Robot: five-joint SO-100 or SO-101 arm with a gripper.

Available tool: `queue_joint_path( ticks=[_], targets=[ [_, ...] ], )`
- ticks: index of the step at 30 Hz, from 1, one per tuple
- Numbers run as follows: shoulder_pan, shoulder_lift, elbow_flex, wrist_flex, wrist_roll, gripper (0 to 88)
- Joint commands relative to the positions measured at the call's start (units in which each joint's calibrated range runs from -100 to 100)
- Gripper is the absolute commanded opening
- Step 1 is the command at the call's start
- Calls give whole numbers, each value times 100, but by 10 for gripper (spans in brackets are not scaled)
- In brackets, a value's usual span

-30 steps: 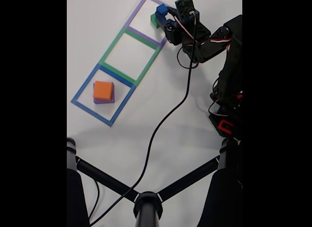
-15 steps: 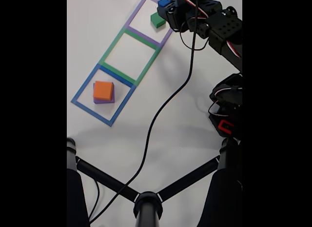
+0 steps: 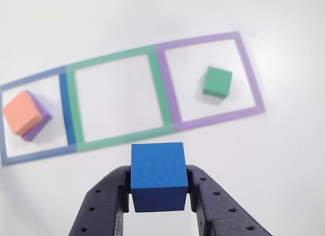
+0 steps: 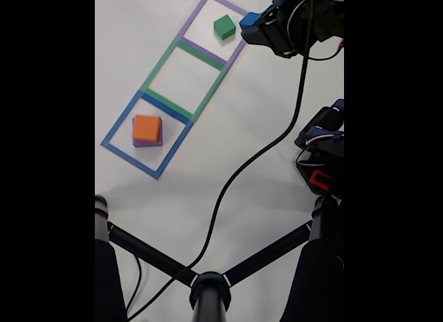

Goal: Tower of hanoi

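Holding the blue plastic cube point(image 3: 158, 176) clamped between my 2 black printed fingers point(image 3: 104, 203), I carry it clear above the white table point(image 3: 284, 160), my gripper point(image 3: 158, 205) closed on its left and right faces. In the other view the row of 3 taped squares lies ahead of me: the purple-outlined square point(image 3: 251, 81) at 1 o'clock with the small green cube point(image 3: 217, 81) sitting alone inside it, the empty green-outlined square point(image 3: 114, 139) at 12 o'clock, and the blue-outlined square point(image 3: 63, 111) at 10 o'clock, where an orange cube point(image 3: 21, 112) rests on a purple cube point(image 3: 36, 123). In the fixed view the blue cube point(image 4: 249, 21) hangs just outside the purple frame's right edge. My guess is the empty middle square, straight ahead, is the next landing spot.
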Motion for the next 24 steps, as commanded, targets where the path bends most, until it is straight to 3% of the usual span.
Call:
queue_joint_path(
  ticks=[1,6,14,19,24],
  targets=[
    [-281,-139,-600,407,60,17],
    [-472,-195,-518,431,-197,17],
    [-647,-451,664,-329,79,19],
    [-647,-676,1999,-1398,79,23],
    [-609,-740,3771,-3373,79,24]
  ],
)
